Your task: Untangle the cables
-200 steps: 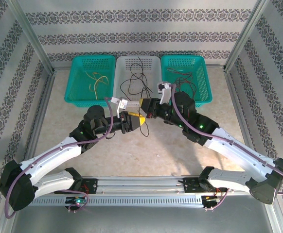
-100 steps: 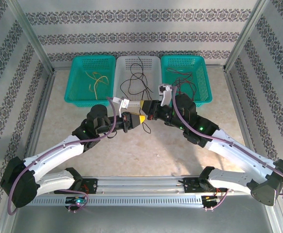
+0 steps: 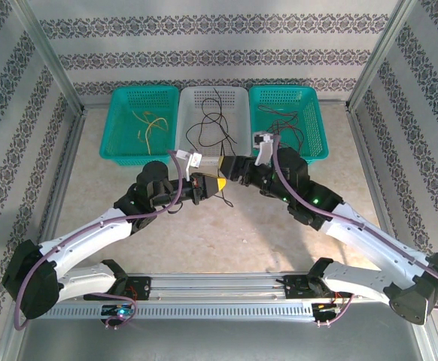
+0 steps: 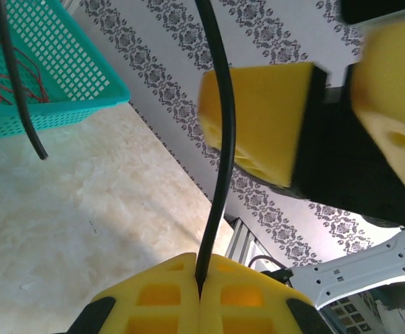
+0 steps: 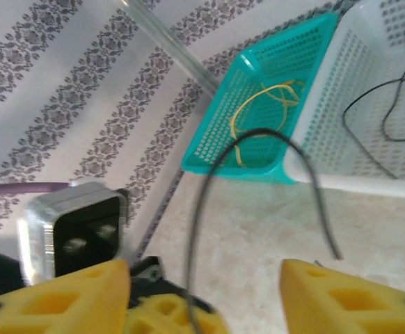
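Note:
A thin black cable [image 4: 221,139] is pinched between the yellow fingertips of my left gripper [image 4: 201,287], which is shut on it. The cable arcs up and over, and its free end hangs loose [image 5: 321,209]. From above, my left gripper [image 3: 217,183] and right gripper [image 3: 228,167] meet tip to tip over the table in front of the baskets, and the cable [image 3: 223,198] dangles below them. My right gripper [image 5: 206,299] stands open, its fingers [image 5: 348,299] on either side of the cable without touching it. More black cables [image 3: 210,124] lie in the white basket.
Three baskets stand side by side at the back. The left teal basket [image 3: 136,155] holds yellow cables [image 3: 150,125]. The white basket [image 3: 211,89] stands in the middle. The right teal basket [image 3: 287,89] holds red and black cables [image 3: 283,114]. Metal frame posts stand at the table's sides.
My right gripper has opened, let go of the black cable and drawn back slightly to the right. My left gripper has closed on the cable.

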### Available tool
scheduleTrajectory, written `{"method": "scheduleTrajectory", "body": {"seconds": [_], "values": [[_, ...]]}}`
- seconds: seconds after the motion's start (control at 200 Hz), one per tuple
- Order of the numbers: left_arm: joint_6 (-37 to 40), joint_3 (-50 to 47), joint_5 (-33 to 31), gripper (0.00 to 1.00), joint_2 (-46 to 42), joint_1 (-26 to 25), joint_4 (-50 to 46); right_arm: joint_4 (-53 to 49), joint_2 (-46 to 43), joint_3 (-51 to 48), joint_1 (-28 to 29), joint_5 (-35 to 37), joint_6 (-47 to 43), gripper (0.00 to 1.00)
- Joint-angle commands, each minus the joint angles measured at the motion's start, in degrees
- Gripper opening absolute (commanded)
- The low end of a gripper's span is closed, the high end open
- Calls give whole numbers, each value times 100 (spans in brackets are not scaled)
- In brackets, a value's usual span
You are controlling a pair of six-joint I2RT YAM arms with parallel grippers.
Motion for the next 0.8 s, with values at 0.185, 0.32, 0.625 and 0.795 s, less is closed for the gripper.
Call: {"method": "scheduleTrajectory", "body": {"seconds": [0.185,0.32,0.625,0.795], "values": [[220,899,636,0,-438,7,-287,-140,-84,-692,-793,-664,436,69],[173,1131,1026,0,-395,50,-258,134,139,-734,-701,-1186,428,69],[308,1713,1112,0,-222,730,-547,330,88,-994,-322,-1439,292,64],[695,1976,578,0,30,943,-807,472,-137,-1291,-119,-1381,370,62]]}}
